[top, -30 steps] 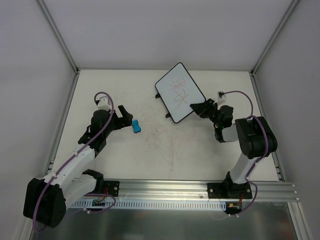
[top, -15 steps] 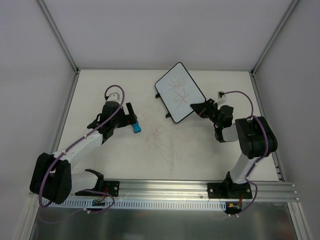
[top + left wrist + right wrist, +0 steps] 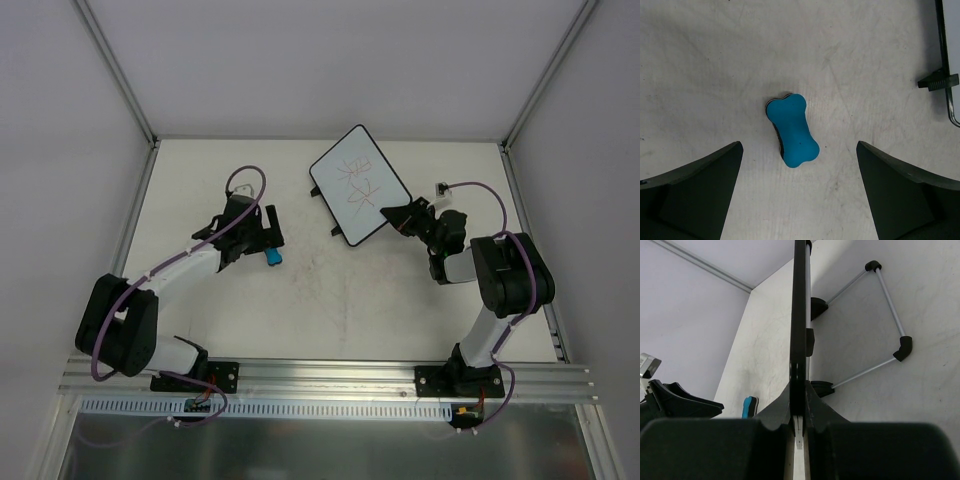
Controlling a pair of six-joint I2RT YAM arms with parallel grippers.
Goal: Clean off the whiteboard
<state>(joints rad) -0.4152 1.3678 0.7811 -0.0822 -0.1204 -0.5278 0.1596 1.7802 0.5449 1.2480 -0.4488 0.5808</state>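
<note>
Your right gripper (image 3: 405,218) is clamped on the lower right edge of the whiteboard (image 3: 360,198). The board sits toward the far middle of the table (image 3: 340,320), turned so that one corner points at the back wall, and its white face carries red scribbles (image 3: 358,188) across the middle. The right wrist camera shows you the board edge-on: a thin black frame (image 3: 799,315) runs straight up from between the closed fingers (image 3: 775,415), and a wire stand (image 3: 890,305) spreads over the table on the right of that view. On the other side of the table, your left gripper (image 3: 268,238) is poised at the small blue bone-shaped eraser (image 3: 273,257) with its jaws spread wide. The left wrist camera looks straight down on it. There the eraser lies flat on the scuffed white surface, centred in the gap between the two dark fingers (image 3: 695,190) and touching neither. A black foot (image 3: 940,80) of the stand shows at that view's right edge. The eraser and the whiteboard lie apart, with bare table between them. You cannot tell from these views whether the board's lower edge rests on the table or is lifted off it.
</note>
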